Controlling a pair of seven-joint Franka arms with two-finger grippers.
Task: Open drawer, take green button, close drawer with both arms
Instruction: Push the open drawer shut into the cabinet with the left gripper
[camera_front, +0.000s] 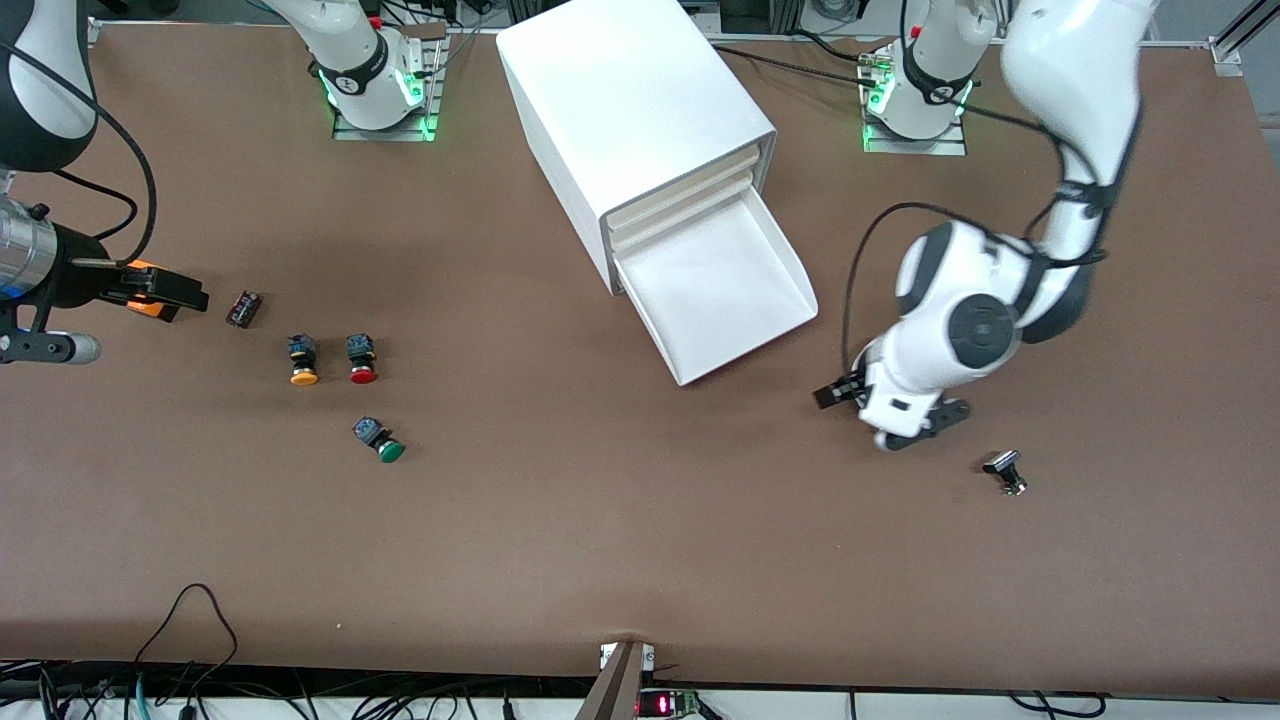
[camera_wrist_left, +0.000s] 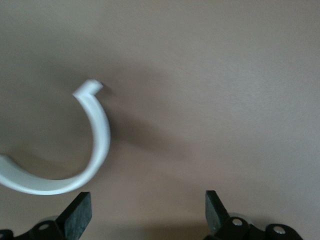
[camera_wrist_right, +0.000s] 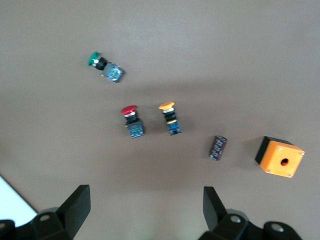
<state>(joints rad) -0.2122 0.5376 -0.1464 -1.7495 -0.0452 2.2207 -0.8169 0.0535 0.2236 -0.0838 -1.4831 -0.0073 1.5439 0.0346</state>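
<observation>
Nearest the front camera: small black-and-silver part (camera_front: 1006, 472) lying alone toward the left arm's end of the table (camera_front: 640, 560), w/ wide bare brown tabletop nearer the camera than it.

Green button (camera_front: 379, 440) (camera_wrist_right: 105, 67): round green cap, black-and-blue body, lying on its side on the table, toward the right arm's end. Plenty of bare surface all round it. Red-capped button (camera_front: 361, 361) (camera_wrist_right: 131, 120) and yellow-capped button (camera_front: 303, 361) (camera_wrist_right: 170, 118) sit side by side, farther from the camera than the green one, apart from it. Small black cylinder part (camera_front: 243, 309) (camera_wrist_right: 217, 147) lies near them, closer to the right arm's end.

Cabinet (camera_front: 630, 120): white box set at an angle mid-table, btwn the two arm bases. Bottom drawer (camera_front: 725, 290) is pulled well out toward the camera; tray interior looks plain white, nothing seen in it. Upper drawers in.

Left gripper (camera_front: 838, 390) (camera_wrist_left: 148, 217) hangs low over the table just beside the open drawer's front corner, not touching; fingers spread wide, nothing btwn them. Left wrist view shows a curved white part lying on the table.

Right gripper (camera_front: 165, 292) (camera_wrist_right: 145, 212) is up over the table edge at the right arm's end, fingers parted, holding nothing. Right wrist view looks down on the three buttons plus an orange-and-black block (camera_wrist_right: 280, 157).
</observation>
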